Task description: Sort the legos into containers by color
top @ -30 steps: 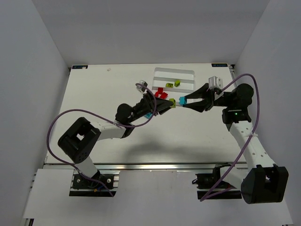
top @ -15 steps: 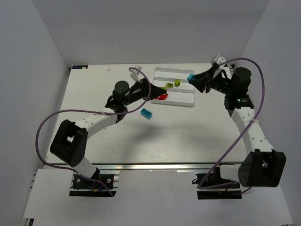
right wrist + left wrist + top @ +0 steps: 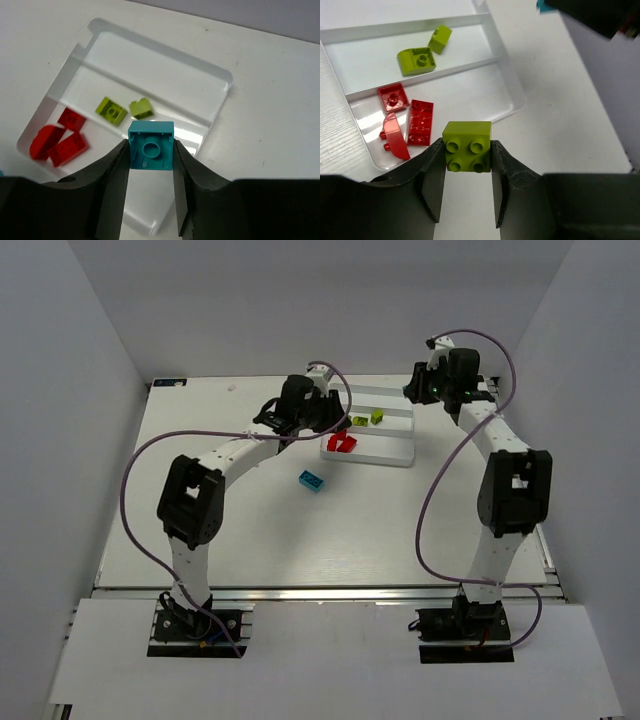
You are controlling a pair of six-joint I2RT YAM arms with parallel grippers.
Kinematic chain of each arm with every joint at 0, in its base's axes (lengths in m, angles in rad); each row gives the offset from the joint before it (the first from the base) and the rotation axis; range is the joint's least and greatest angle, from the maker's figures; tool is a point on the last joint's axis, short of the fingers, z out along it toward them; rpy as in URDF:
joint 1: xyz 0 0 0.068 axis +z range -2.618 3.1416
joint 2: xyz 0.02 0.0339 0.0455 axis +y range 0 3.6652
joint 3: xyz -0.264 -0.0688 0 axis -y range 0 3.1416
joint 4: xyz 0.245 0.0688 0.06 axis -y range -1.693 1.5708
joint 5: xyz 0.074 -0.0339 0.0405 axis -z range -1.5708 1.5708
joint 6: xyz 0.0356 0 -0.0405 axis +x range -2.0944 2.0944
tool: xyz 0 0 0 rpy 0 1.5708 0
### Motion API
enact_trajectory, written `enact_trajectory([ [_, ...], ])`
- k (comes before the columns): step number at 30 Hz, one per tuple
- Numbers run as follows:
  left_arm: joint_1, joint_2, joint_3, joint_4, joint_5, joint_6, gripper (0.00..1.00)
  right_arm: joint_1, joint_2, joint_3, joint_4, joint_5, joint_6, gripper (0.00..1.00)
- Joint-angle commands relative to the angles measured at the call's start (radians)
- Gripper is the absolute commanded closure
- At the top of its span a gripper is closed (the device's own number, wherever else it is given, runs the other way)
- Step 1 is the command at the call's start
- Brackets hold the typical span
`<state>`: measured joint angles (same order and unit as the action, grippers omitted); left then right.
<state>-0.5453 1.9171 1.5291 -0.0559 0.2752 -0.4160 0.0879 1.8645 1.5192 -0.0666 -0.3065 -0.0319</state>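
the tray [image 3: 470, 97] is glossy white plastic with glare on its floor. the green brick [image 3: 467, 146], cyan brick [image 3: 151, 145] and 3 red bricks [image 3: 420, 122] are smooth, shiny plastic. the table [image 3: 560, 120] is matt white with faint grain, and the fingers [image 3: 432, 182] are matt black plastic.

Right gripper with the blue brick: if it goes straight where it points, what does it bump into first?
Most likely the white tray, somewhere near its middle. The right gripper points at it, and the cyan brick it holds would touch first. I can't tell how far it is.
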Motion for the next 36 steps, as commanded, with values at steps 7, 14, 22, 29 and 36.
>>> enact_trajectory([
  [7, 0.002, 0.155, 0.221, -0.095, -0.100, 0.106, 1.00, 0.019, 0.391, 0.468, -0.076, 0.107, 0.112, 1.00],
  [14, 0.002, 0.209, 0.212, 0.048, -0.113, 0.135, 1.00, 0.026, 0.559, 0.656, -0.078, 0.093, 0.158, 1.00],
  [22, 0.002, 0.240, 0.215, 0.139, -0.114, 0.148, 1.00, 0.039, 0.613, 0.676, -0.073, 0.098, 0.153, 0.66],
  [29, 0.002, 0.309, 0.292, 0.160, -0.136, 0.157, 1.00, 0.030, 0.550, 0.599, -0.061, 0.058, 0.161, 0.39],
  [36, 0.002, 0.373, 0.361, 0.176, -0.177, 0.166, 1.00, 0.009, 0.304, 0.387, -0.049, 0.009, 0.171, 0.45],
])
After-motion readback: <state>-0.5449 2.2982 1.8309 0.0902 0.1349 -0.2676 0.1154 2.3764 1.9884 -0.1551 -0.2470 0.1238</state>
